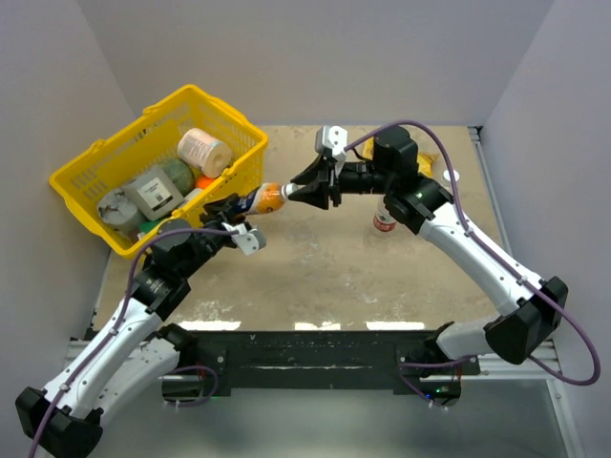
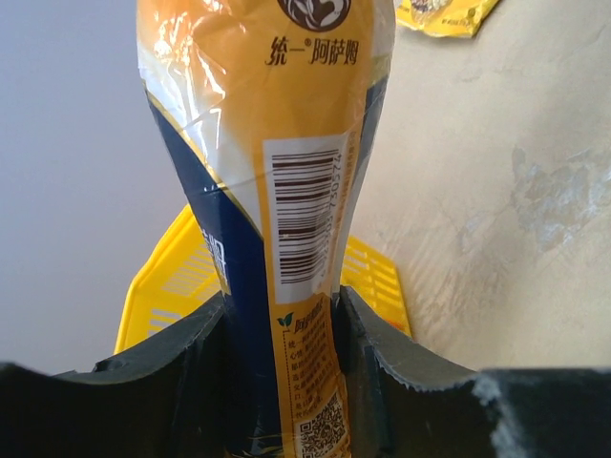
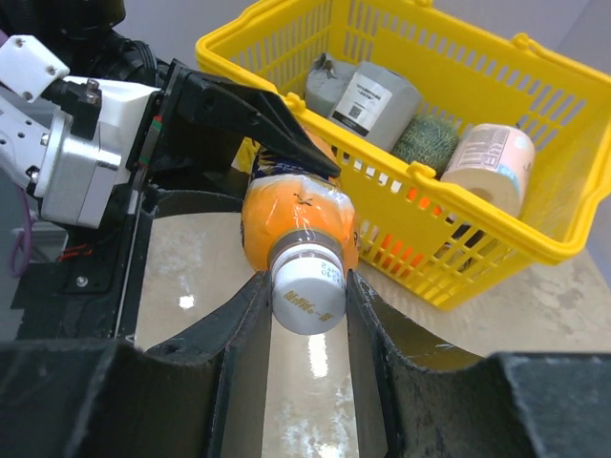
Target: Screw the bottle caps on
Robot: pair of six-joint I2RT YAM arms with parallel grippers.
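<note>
Bottle (image 1: 268, 198) lies level above the table (image 1: 315, 277), just off the basket (image 1: 95, 181) corner, spanned between both arms. Left gripper (image 2: 282, 310) is clamped on the bottle's narrow waist, jaws close-set, label film creased beside the pads. Right gripper (image 3: 305, 286) is closed on the white cap (image 3: 307, 291), one finger pressed to each side, cap sitting on the neck. Handling, as judged: the cap is small, hard, light and stiff. Its rim is shallow, so the fingers want to sit square on the rim, not on the shoulder below. The bottle may hold drink, so some weight. It has a thin plastic wall under a glossy sleeve, probably slippery and apt to spin in the left jaws once torque comes on. The waist seems the sensible hold, locked by the flare on either side. Hard to make out: whether the threads are engaged, or how far down the cap sits, since cap and fingers hide the neck. Bottle base is cut off in the left wrist view. From above, the right gripper covers the cap only partly. Second bottle (image 1: 384, 221) stands under the right forearm with its top hidden, so capped or not I cannot tell. White spot (image 1: 451, 176) at far right may be a loose cap but is too small to say. Snack bag (image 2: 444, 14) is cut off at the frame edge.
</note>
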